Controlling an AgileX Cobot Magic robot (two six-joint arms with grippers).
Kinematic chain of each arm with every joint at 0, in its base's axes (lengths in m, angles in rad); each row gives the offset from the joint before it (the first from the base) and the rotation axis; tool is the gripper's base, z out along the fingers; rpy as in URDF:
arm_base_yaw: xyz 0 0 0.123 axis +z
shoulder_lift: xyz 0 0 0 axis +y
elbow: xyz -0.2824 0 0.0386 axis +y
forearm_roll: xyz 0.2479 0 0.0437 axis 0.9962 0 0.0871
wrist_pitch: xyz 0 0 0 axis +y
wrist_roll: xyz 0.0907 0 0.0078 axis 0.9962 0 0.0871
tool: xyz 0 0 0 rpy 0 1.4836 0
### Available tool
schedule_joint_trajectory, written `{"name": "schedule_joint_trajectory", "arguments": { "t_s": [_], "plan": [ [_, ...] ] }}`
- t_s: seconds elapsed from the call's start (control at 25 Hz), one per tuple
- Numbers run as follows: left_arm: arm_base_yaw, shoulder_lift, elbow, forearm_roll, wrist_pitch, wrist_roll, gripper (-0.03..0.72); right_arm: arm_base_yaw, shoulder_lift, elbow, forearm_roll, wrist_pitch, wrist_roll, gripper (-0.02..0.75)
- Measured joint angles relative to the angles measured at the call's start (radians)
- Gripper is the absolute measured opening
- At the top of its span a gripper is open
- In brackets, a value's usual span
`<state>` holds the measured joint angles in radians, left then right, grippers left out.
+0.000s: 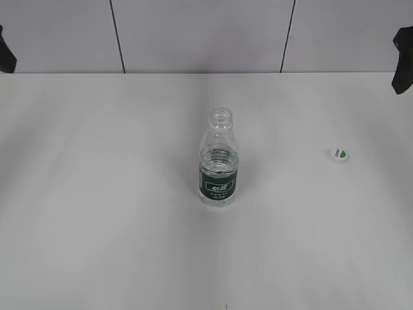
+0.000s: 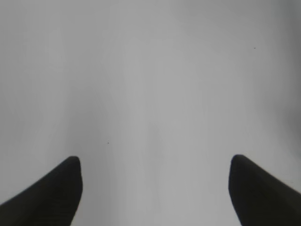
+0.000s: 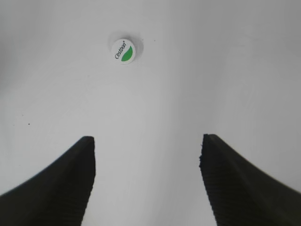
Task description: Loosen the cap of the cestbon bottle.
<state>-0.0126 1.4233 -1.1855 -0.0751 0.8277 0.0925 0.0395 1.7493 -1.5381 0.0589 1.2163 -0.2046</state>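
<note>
The cestbon bottle [image 1: 219,161] stands upright in the middle of the white table, its neck bare with no cap on it. The white cap [image 1: 339,154] with a green leaf mark lies flat on the table to the bottle's right; the right wrist view shows the cap [image 3: 123,50] ahead of my right gripper [image 3: 148,143], which is open and empty. My left gripper [image 2: 155,162] is open too, over bare table with nothing between its fingers. In the exterior view only dark bits of both arms show at the far left and right edges.
The white table [image 1: 97,226] runs back to a pale panelled wall [image 1: 200,32] with dark vertical seams. Nothing else lies on the surface.
</note>
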Motion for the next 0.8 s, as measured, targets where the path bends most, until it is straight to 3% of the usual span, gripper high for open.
{"name": "schedule_joint_trajectory", "arguments": {
  "t_s": [0.8],
  "plan": [
    [-0.001, -0.744, 0.019, 0.069, 0.246, 0.014, 0.58, 0.0, -0.008, 0.0, 0.05, 0.001, 0.001, 0.534]
  ]
}}
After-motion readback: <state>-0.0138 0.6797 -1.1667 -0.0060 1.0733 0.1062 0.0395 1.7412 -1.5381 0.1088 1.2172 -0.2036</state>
